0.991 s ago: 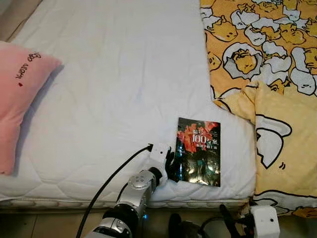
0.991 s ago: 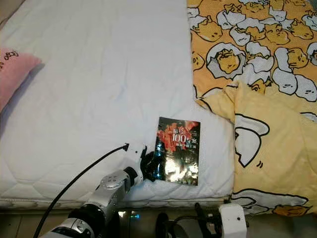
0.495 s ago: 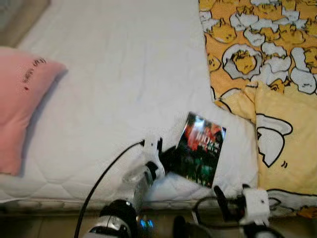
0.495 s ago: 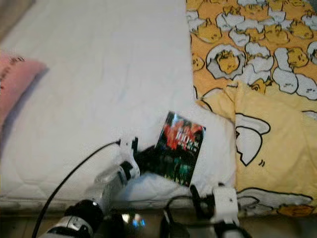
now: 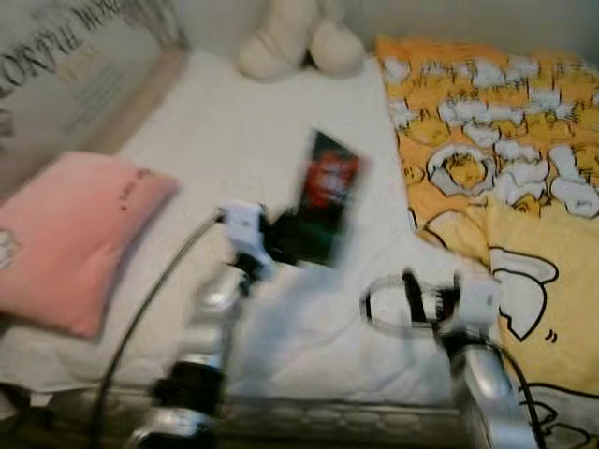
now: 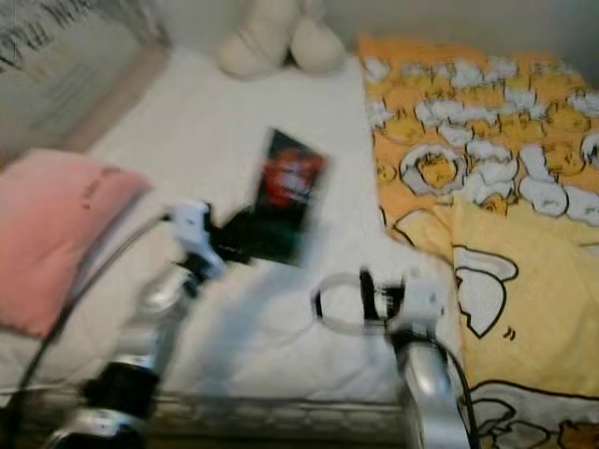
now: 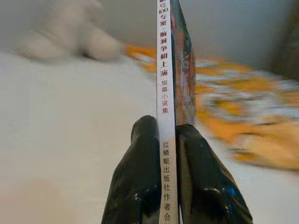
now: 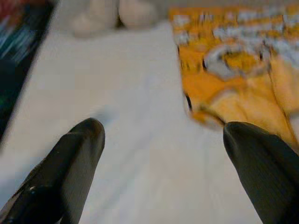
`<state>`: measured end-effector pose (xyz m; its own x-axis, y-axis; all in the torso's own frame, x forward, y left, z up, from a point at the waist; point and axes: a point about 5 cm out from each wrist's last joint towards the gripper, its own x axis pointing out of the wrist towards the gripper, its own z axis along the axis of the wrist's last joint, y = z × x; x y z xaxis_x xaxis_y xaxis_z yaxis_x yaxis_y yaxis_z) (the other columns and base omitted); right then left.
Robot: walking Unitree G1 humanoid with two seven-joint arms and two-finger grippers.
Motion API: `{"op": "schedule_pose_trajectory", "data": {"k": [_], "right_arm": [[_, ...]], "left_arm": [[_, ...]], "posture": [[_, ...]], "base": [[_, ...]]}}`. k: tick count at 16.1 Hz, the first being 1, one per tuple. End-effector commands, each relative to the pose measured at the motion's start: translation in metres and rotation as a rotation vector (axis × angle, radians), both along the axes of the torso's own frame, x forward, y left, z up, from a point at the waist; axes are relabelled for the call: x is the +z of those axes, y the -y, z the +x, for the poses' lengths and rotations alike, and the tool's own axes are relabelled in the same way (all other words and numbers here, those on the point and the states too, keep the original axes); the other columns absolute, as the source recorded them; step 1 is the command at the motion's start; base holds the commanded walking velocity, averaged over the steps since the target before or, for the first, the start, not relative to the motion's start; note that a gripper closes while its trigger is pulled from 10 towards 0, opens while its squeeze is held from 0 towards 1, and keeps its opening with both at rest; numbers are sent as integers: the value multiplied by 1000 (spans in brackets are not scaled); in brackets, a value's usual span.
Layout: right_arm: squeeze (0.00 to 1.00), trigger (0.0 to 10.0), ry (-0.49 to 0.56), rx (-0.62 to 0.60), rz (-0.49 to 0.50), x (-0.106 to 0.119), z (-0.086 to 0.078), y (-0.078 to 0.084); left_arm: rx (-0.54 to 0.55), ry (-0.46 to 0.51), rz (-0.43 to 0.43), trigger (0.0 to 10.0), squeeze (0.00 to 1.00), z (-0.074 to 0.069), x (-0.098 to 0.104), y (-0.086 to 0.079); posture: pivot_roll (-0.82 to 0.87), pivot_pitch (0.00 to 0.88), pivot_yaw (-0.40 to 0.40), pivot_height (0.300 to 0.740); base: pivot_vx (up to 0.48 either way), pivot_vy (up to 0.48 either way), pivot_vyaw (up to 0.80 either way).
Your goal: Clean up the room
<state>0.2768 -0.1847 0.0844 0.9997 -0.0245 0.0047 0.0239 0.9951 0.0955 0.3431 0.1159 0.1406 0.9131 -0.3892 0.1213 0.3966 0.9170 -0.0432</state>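
Observation:
A thin book [image 5: 324, 196] with a dark cover and red artwork is lifted off the white mattress [image 5: 234, 131]. My left gripper [image 5: 281, 241] is shut on its lower edge. In the left wrist view both black fingers [image 7: 140, 186] pinch the book's white spine [image 7: 164, 93], which stands upright between them. My right gripper [image 5: 412, 299] is raised over the mattress's near right part, open, with nothing between its fingers [image 8: 70, 163]. The head views are blurred.
A pink pillow [image 5: 70, 234] lies on the left of the bed. A yellow patterned duvet [image 5: 505, 159] covers the right side. A cream plush toy [image 5: 295, 42] sits at the far end. A printed panel [image 5: 75, 56] borders the far left.
The book has been lifted off the mattress in my left gripper. My right arm rose over the bed. The camera tilted up, showing the far end of the bed.

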Motion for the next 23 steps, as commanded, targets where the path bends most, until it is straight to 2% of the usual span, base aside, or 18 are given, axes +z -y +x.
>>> {"op": "schedule_pose_trajectory", "data": {"k": [1,2,4,9,10,14,15,19,23], "right_arm": [[0,10000,-1,-31,23,-1,1,3],[0,10000,18,-22,21,3,9,-1],[0,10000,25,-13,22,6,17,-2],[0,10000,10,19,-26,1,11,0],[0,10000,-4,28,-36,-5,7,-2],[0,10000,-25,43,-42,-12,2,-6],[0,10000,-28,45,-44,-13,2,-5],[0,10000,-33,54,-54,-14,2,-5],[0,10000,-40,68,-64,-15,0,-6]], "left_arm": [[45,47,33,10000,0,2,5,-5],[78,8,52,10000,0,5,-2,-13],[144,-30,64,10000,0,6,-9,-18],[167,-86,91,10000,0,3,-28,-18],[158,-100,104,10000,0,3,-33,-14],[146,-96,104,10000,0,6,-31,-6],[167,-70,174,10000,0,7,-31,-1],[126,-60,126,10000,0,6,-29,13],[96,-58,123,10000,0,6,-29,26]], "posture": [[111,0,46,740],[113,0,42,740],[104,0,33,740],[83,0,25,740],[82,0,23,740],[81,0,24,740],[81,0,24,740],[78,0,20,740],[72,0,14,740]], "base": [[0,0,0],[0,296,0],[0,480,0],[0,480,0],[0,480,0],[0,480,0],[0,0,0],[0,0,0],[461,0,0]]}}
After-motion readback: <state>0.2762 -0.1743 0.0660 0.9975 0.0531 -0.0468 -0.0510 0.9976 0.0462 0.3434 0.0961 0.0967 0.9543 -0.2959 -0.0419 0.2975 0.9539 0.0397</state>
